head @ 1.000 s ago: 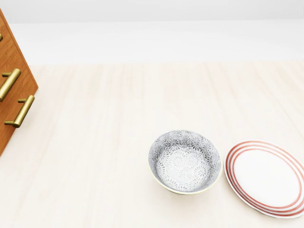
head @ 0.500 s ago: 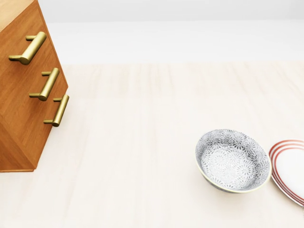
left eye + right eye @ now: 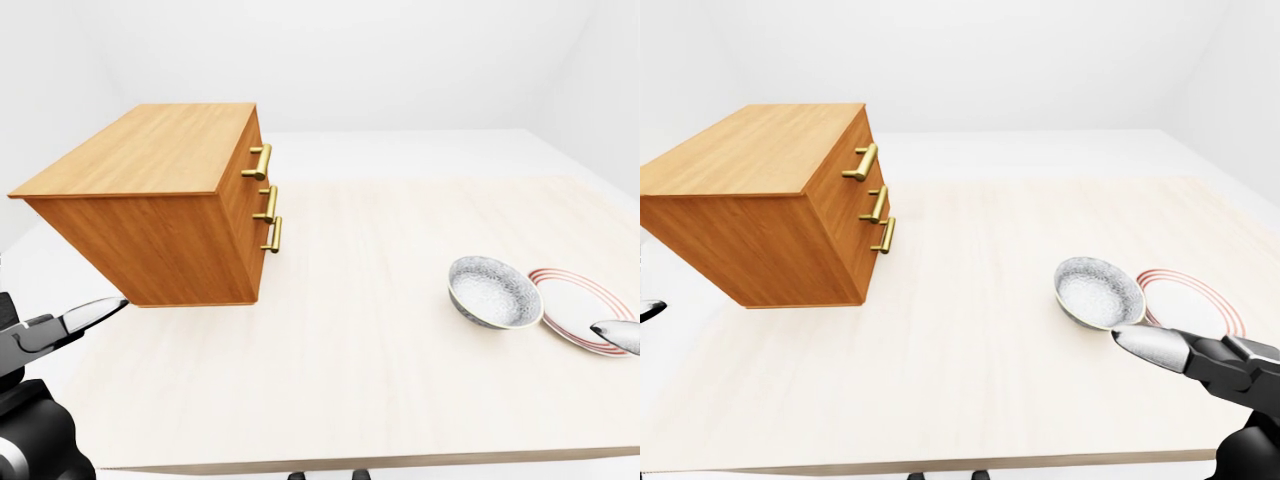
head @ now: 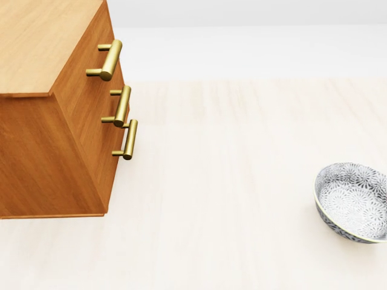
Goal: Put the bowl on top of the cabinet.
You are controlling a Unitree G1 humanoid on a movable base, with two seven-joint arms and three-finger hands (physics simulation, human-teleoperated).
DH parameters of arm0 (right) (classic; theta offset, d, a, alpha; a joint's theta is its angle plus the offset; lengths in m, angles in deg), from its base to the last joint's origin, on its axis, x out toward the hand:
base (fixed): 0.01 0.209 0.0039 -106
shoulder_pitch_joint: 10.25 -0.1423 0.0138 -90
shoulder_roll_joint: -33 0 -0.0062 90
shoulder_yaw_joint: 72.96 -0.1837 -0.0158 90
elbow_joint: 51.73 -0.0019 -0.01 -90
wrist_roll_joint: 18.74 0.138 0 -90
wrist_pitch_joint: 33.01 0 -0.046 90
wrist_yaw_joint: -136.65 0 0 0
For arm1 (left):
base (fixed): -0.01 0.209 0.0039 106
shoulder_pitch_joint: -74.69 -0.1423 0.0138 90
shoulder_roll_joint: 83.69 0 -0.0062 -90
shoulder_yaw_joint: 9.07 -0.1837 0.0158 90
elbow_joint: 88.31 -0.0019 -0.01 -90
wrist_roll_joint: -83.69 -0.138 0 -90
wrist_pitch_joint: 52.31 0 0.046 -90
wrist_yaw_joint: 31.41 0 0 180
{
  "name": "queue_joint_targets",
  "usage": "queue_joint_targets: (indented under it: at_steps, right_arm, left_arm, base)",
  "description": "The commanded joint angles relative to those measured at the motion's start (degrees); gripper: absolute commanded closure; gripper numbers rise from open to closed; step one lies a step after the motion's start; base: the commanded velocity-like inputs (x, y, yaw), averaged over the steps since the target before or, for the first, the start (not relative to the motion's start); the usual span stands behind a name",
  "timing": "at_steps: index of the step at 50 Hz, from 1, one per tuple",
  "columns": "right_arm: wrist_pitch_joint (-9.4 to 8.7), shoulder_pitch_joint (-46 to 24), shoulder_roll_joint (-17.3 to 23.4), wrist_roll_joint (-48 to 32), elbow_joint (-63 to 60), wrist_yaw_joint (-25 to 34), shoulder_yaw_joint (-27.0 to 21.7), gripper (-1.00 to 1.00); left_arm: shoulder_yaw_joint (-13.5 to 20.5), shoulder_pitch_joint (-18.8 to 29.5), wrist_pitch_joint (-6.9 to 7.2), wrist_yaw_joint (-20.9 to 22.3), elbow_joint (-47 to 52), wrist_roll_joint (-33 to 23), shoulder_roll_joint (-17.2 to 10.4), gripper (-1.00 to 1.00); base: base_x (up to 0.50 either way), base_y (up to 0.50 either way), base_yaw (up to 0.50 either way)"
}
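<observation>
Camera swung left, cabinet (image 3: 160,200) at table's (image 3: 350,330) left edge, bowl (image 3: 493,292) just beside plate (image 3: 580,308) near right edge, left hand (image 3: 40,335) and right hand (image 3: 1210,365) grips impossible to tell.

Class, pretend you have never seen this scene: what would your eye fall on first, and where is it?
The big wooden cabinet with three brass handles dominates the left of the left-eye view, standing on the pale table. At the right sit a grey patterned bowl and, beside it, a red-ringed plate, both apart from the cabinet.
</observation>
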Motion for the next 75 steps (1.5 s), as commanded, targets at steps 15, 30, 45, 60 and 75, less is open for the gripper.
queue_joint_targets:
  at_steps: [15, 30, 45, 60, 75]
  right_arm:
    - [0.00, -0.5, -1.3, -1.7, 0.0, 1.7, -0.1, -1.00]
    - [0.00, -1.1, -2.6, -3.6, 0.0, 3.0, 0.2, -1.00]
    - [0.00, -14.5, 15.8, -11.3, 17.8, 2.7, 0.5, -1.00]
    - [0.00, -42.8, 46.0, -53.5, 117.2, 20.0, 26.8, -1.00]
    - [0.00, -38.3, 45.3, -56.1, 117.2, 25.0, 26.4, -1.00]
  left_arm:
    - [-0.1, -0.1, 0.00, 0.0, 0.3, -0.2, 0.2, -1.00]
    - [-0.4, -0.1, 0.00, 0.1, 0.2, -0.5, 0.3, -1.00]
    - [-0.5, 0.0, 0.00, 0.2, 0.1, -1.0, 0.2, -1.00]
    - [0.0, 0.9, 0.00, -0.7, 0.4, -0.1, -0.8, -1.00]
    - [-0.1, 0.9, 0.00, -0.7, 0.4, -0.1, -0.8, -1.00]
  base:
    - [0.11, 0.50, 0.00]
    - [0.11, 0.39, 0.00]
    - [0.01, 0.00, 0.00]
    - [0.00, 0.00, 0.00]
    - [0.00, 0.00, 0.00]
